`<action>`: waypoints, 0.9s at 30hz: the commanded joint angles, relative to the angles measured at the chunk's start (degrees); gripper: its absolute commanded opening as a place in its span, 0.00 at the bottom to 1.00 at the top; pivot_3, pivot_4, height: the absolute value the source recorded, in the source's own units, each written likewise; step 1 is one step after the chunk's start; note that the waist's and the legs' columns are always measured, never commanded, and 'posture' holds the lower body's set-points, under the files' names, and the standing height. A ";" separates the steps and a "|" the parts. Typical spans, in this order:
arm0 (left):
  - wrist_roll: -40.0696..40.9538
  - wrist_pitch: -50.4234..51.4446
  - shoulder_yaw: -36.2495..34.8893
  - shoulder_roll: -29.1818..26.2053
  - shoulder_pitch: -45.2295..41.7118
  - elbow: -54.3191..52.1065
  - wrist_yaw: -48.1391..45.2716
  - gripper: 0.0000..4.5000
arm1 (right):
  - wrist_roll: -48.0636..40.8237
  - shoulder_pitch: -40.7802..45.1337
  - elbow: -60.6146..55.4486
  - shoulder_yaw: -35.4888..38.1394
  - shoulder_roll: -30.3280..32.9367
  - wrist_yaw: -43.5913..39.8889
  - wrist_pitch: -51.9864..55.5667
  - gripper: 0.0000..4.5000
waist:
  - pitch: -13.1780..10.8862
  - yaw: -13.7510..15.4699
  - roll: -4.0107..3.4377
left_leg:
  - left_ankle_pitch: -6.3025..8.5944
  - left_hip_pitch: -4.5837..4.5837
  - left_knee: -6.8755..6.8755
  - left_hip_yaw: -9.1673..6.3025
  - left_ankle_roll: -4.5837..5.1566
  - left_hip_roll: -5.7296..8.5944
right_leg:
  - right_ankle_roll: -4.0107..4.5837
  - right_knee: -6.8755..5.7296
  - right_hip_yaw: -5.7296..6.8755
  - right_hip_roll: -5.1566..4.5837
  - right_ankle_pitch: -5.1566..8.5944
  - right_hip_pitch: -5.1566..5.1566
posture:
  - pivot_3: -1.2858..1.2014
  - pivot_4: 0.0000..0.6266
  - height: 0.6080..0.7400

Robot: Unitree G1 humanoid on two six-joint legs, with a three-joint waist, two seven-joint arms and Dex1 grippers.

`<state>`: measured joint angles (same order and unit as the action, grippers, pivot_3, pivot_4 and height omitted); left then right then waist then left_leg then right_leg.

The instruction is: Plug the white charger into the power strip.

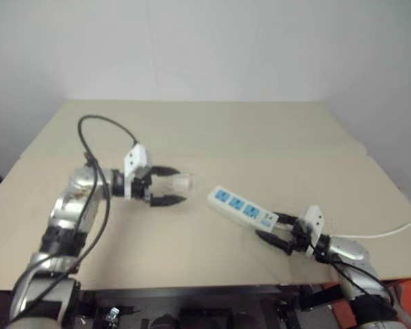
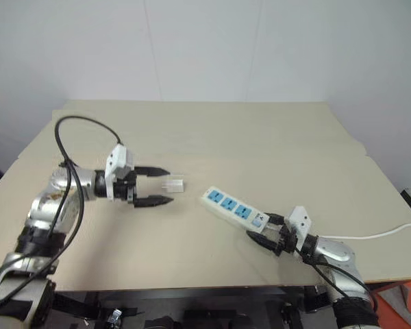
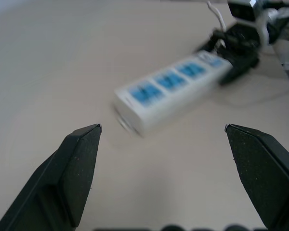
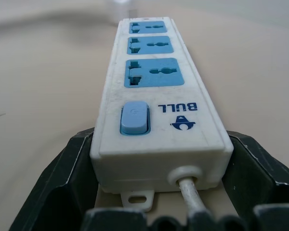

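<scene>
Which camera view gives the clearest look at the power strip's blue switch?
The right wrist view: the blue switch on the power strip sits close and sharp. Both eye views show it tiny; the left wrist view blurs it.

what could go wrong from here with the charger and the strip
1. The white charger lies on the table below the open left gripper, ungripped; a loose close could nudge it away.
2. The right gripper brackets the cord end of the power strip; if its hold is loose, the strip could pivot when the plug presses in.
</scene>
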<state>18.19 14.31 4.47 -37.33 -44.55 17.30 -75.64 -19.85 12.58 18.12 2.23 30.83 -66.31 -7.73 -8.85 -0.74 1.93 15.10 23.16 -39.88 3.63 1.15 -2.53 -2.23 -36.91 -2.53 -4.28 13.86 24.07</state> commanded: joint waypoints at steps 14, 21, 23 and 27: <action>-36.57 -10.05 25.22 15.87 -45.14 54.54 -2.75 1.00 | 5.26 14.93 9.04 -9.55 0.33 -15.91 -5.93 0.77 | -0.04 -0.23 0.05 | 0.06 0.16 0.00 -0.08 0.11 0.07 | -0.11 0.16 0.01 0.04 0.07 0.05 | 0.52 0.24 1.00; -45.82 -11.08 29.99 21.26 -45.44 60.01 2.32 1.00 | 7.01 14.45 7.55 -10.54 -0.91 -14.01 -5.67 0.77 | -0.06 -0.53 0.06 | 0.05 0.16 -0.02 -0.07 0.10 0.05 | -0.11 0.03 -0.03 0.04 0.07 0.12 | 0.52 0.24 1.00; -47.16 -10.81 29.98 22.09 -44.99 60.56 4.18 1.00 | 7.13 13.78 6.40 -10.64 -1.02 -13.39 -5.23 0.77 | -0.06 -0.47 0.06 | 0.05 0.15 -0.02 -0.09 0.10 0.05 | -0.11 0.00 -0.03 0.04 0.07 0.12 | 0.52 0.24 1.00; -47.32 -9.21 28.21 23.31 -43.91 61.35 6.08 1.00 | 7.06 12.07 3.35 -10.95 -1.05 -11.86 -3.77 0.77 | -0.06 -0.47 0.06 | 0.05 0.17 -0.01 -0.11 0.10 0.06 | -0.12 -0.10 -0.02 0.03 0.07 0.12 | 0.52 0.24 1.00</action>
<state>-28.53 4.21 33.47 -14.10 -88.18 78.52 -70.77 -12.90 25.42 23.83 -8.25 29.91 -78.56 -12.18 -8.91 -1.21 1.99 15.15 23.33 -39.90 3.51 1.25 -2.47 -2.35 -37.05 -2.56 -4.26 13.93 24.19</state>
